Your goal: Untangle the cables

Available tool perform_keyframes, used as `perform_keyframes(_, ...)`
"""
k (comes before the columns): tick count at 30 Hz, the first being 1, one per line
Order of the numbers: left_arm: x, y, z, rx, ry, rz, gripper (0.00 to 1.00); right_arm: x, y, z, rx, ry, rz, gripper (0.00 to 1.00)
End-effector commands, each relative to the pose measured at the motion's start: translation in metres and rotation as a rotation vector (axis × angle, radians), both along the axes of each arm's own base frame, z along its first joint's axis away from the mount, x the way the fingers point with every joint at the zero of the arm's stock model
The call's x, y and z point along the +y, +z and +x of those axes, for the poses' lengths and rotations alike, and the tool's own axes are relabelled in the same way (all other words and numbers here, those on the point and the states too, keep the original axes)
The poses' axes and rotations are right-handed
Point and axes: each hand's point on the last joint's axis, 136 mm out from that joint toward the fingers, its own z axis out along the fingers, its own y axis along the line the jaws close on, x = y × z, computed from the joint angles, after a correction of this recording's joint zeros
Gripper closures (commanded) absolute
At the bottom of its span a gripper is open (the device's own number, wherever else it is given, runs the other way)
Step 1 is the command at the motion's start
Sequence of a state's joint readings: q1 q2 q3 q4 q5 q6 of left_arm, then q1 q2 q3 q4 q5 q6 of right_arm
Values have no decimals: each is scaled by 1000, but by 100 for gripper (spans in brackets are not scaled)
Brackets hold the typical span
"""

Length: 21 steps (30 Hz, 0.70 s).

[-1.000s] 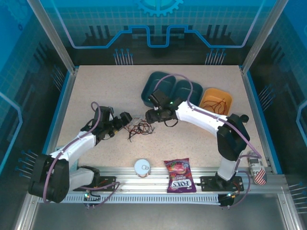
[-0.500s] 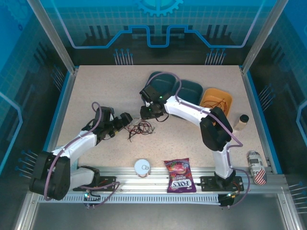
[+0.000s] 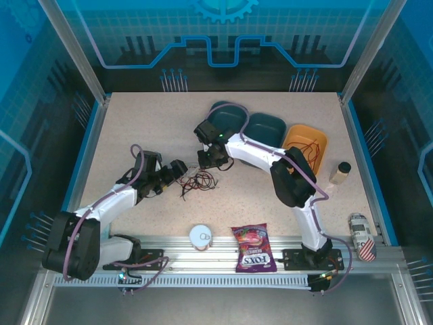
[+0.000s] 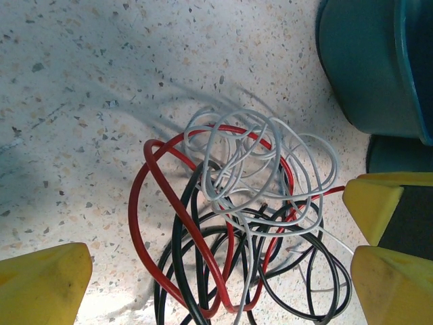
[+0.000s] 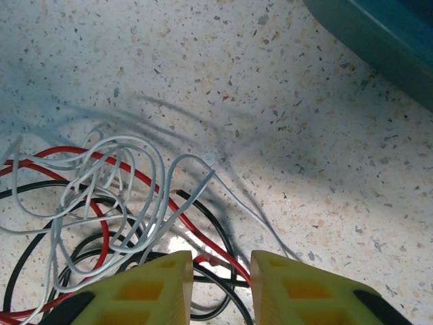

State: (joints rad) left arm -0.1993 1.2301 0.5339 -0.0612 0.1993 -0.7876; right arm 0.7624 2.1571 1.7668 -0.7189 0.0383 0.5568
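Over the last sec the right arm has folded its elbow in and swung its head leftward, off the teal bowls (image 3: 264,127), so the right gripper (image 3: 208,160) now sits at abt 1 o'clock of the cables (image 3: 198,181). Its jaws have narrowed a lot. In the right wrist view the yellow fingers (image 5: 145,288) stand close together w/ red and black strands running into the gap. Can't tell whether anything is actually pinched yet.

The left gripper (image 3: 180,169) hasn't budged: jaws wide open at abt 10 o'clock of the tangle, holding nothing.

The cables lie on the table (image 3: 135,135) a bit toward 7 o'clock from centre. Red, black and white loops are all knotted together (image 4: 237,230), and the white one's free end points down to the right in the right wrist view.

My read: the right side is going for a first pinch, and the separating hasn't begun.

Writing: the purple candy bag (image 3: 254,249) at the 6 o'clock edge reads "FOX'S". The can (image 3: 362,245) at abt 4 o'clock has a print too small to read.
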Motion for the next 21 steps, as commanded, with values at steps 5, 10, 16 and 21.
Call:
perform_keyframes(5, -4, -1, 0, 2, -14, -19, 1, 2, -11, 1, 44, 12, 2, 77)
perform_keyframes(10, -4, -1, 1, 2, -13, -19, 1, 4, -17, 1, 55, 17, 4, 81)
perform_keyframes(16, -4, -1, 0, 2, -17, -18, 1, 5, -19, 1, 58, 29, 11, 97)
perform_keyframes(21, -5, -1, 0, 4, -25, -16, 1, 4, -3, 0, 9, 49, 9, 100)
